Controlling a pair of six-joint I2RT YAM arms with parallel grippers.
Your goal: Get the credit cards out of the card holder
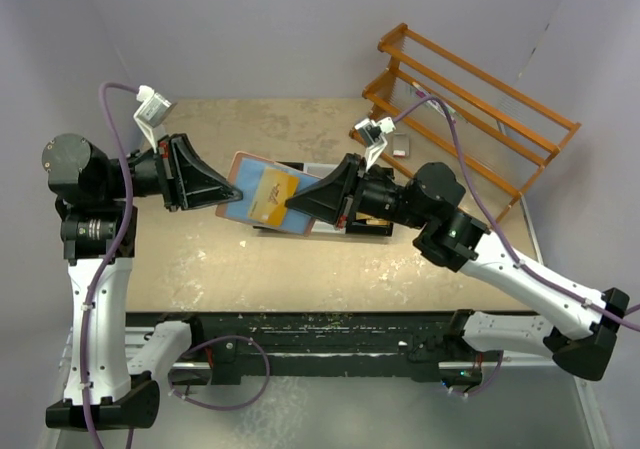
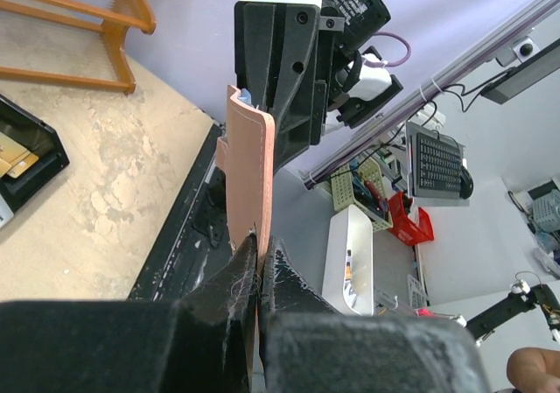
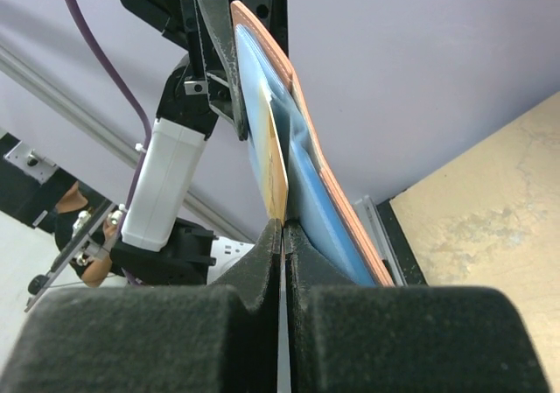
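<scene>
Overhead: the card holder [image 1: 262,209], held clear of the surface [image 1: 250,269], spans both tools. Left wrist: the left tool [image 2: 260,255] clamps its edge at the tips. Right wrist: the right tool [image 3: 282,234] pinches what looks like a credit card [image 3: 277,176]; pulling may drag the holder loose.

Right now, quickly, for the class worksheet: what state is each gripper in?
Left gripper: closed, holding the card holder by its edge.
Right gripper: closed on the yellow-orange card in the holder.
</scene>
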